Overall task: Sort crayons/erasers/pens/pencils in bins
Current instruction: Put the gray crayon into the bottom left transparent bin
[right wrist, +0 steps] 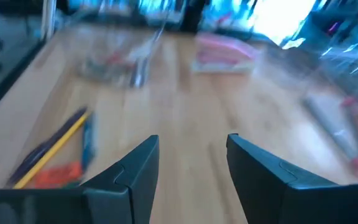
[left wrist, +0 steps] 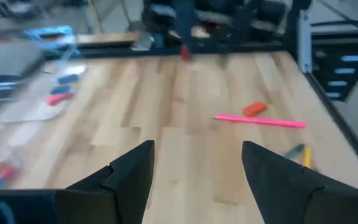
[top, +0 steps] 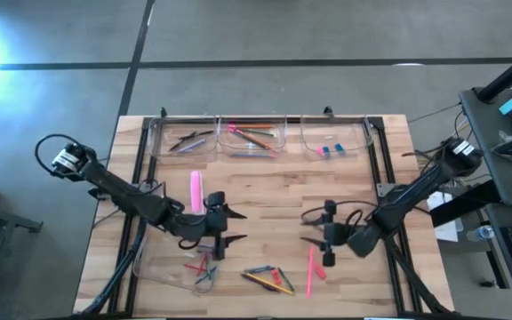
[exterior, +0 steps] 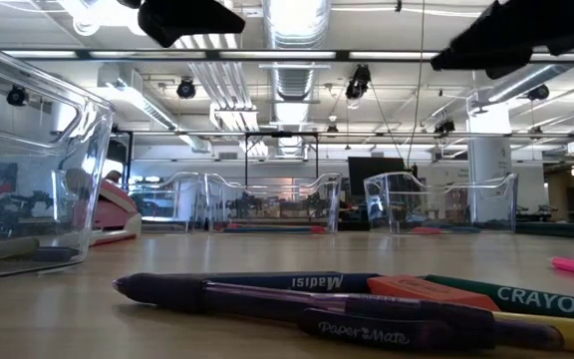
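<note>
Three clear bins stand along the far edge: the left one [top: 185,138] has dark pens, the middle one [top: 254,138] pencils, the right one [top: 332,142] small erasers. A fourth bin [top: 172,267] at the near left holds crayons [top: 204,267]. Near the front edge a loose pile [top: 269,278] of pens, a yellow pencil and a crayon lies flat, with a pink pencil [left wrist: 260,120] and an orange eraser [left wrist: 254,109] to its right. My left gripper [top: 228,227] hovers open left of the pile. My right gripper [top: 315,229] hovers open above the pink pencil, facing the left one.
A pink block-like object [top: 196,189] lies on the table just beyond my left gripper. Bare wood lies between the two grippers and the far bins. Black frame rails [top: 382,169] run along the table's right side.
</note>
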Motion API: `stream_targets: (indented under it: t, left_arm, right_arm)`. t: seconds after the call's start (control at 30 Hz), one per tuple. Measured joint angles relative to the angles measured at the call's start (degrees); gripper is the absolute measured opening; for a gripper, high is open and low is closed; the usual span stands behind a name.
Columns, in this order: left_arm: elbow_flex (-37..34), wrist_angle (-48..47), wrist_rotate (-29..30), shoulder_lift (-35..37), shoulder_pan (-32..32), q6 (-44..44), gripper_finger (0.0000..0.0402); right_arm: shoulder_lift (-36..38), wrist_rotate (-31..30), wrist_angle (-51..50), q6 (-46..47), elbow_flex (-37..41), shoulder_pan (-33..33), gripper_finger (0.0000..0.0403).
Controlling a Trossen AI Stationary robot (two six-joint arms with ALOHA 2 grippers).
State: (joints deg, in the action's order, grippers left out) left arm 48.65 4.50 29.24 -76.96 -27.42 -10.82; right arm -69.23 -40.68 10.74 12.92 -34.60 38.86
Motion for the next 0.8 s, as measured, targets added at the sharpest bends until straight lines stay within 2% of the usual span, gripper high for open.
stream_targets:
  t: [0.2,0.33,0.57,0.8]
  left_arm:
    - [4.92,-4.14,-10.32,-4.51,0.07,-0.76,0.0228]
    - [6.85,-4.12,-11.99,-7.49,0.09,-0.94,0.0228]
    - [11.25,-3.94,-14.64,-12.9,0.98,-0.91,0.0228]
    - [12.63,-3.93,-21.81,-16.56,1.56,-2.77,0.0228]
  right_arm:
    - [6.41,-3.0,17.42,-11.17,7.38,-2.11,0.0178]
    - [9.65,-3.26,25.99,-16.78,10.44,-2.81,0.0178]
    - [13.58,-3.01,31.16,-23.41,11.51,-2.81,0.0178]
    - [12.4,-2.87,31.57,-20.47,11.66,-2.94,0.0178]
